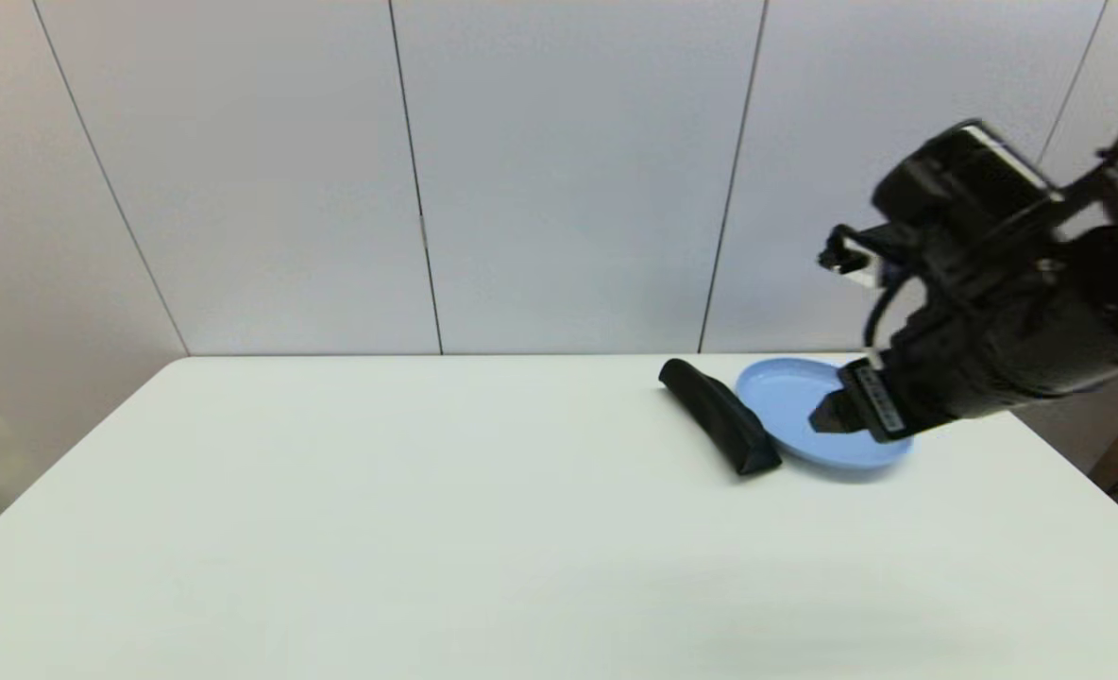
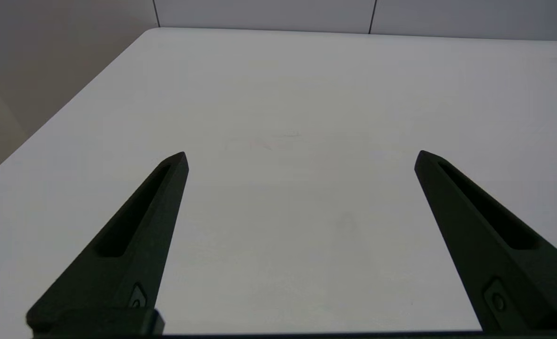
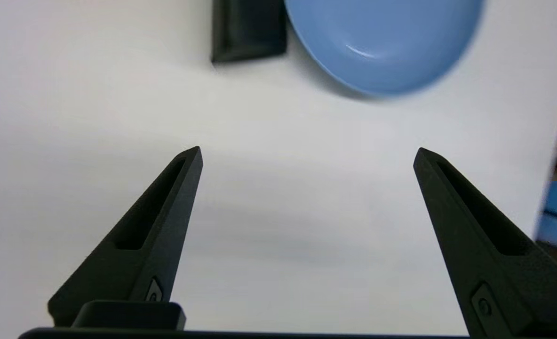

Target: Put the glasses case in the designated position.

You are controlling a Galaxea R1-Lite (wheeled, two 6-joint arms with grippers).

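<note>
Case (image 1: 719, 416) is lying flat on the worktop (image 1: 427, 529), far right area, near the back edge. It's sitting diagonal, far end pointing toward the wall, near end toward the robot. Its right long side is right up against the left rim of the blue plate (image 1: 786, 397); touching or a hair apart, can't tell. Nothing is gripping the case.

Right gripper (image 1: 828, 416) is hanging above the plate's right part in the head view, arm coming in from the right edge, clear of the case. Whether it's touching the plate isn't clear from that view. In the right wrist view its jaws are spread wide with nothing between them, only bare worktop (image 3: 278, 212) under the gap (image 3: 306, 150). That view is also showing the case end (image 3: 248, 30) and the plate (image 3: 382, 42) side by side beyond the fingertips, plate sitting empty.

Left gripper (image 2: 302, 155) isn't showing in the head view. Left wrist view has its jaws spread wide too, holding nothing, looking over plain worktop (image 2: 283, 94) toward the back wall. A small dark bit is showing at the far right edge of that view, too small to identify.
</note>
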